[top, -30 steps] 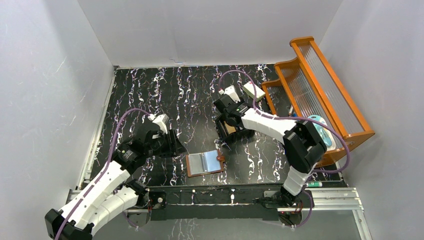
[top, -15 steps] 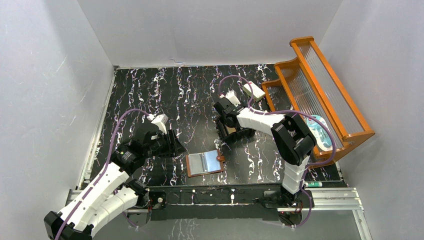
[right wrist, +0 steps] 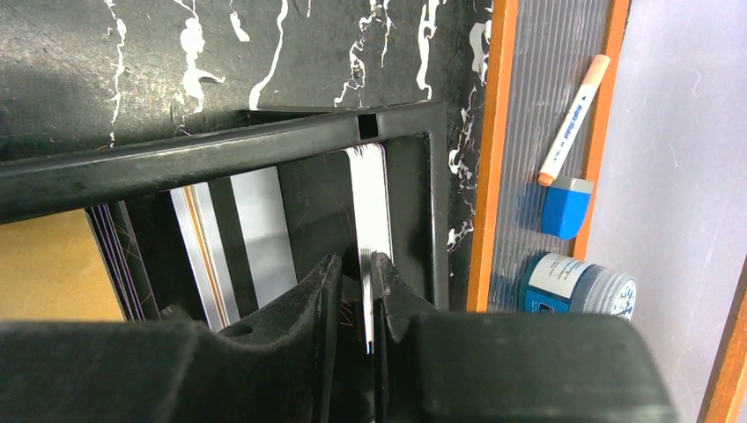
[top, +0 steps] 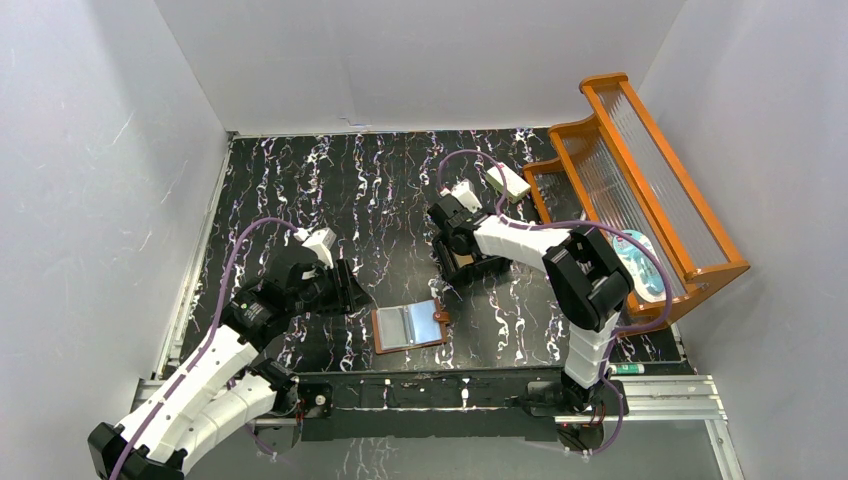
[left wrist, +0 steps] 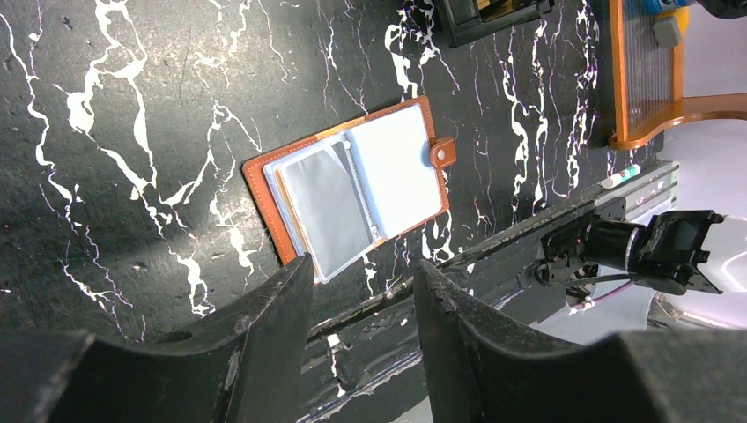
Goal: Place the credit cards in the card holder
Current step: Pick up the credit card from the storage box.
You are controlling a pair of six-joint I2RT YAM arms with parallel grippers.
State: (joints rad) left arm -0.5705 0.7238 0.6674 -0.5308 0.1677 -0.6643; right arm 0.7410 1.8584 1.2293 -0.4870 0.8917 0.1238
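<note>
The card holder (top: 408, 326) (left wrist: 352, 189) lies open near the table's front edge, brown cover down, pale sleeves up, snap tab to the right. My left gripper (top: 347, 292) (left wrist: 363, 264) hovers just left of it, open and empty. My right gripper (top: 455, 250) (right wrist: 354, 260) reaches down into a black compartmented box (top: 472, 266) (right wrist: 264, 145). Its jaws straddle a thin stack of white credit cards (right wrist: 368, 203) standing on edge. The right finger touches the stack and a narrow gap shows at the left finger. More cards (right wrist: 260, 220) stand in the neighbouring slots.
An orange rack (top: 640, 200) stands along the right side, holding a marker (right wrist: 573, 119), a blue eraser (right wrist: 564, 207) and a small jar (right wrist: 573, 286). A white block (top: 508, 181) lies behind the black box. The metal rail (left wrist: 546, 229) runs along the near edge.
My right gripper has dipped deeper into the black box and its jaws have narrowed around the white cards. The left arm and the card holder have stayed put.
</note>
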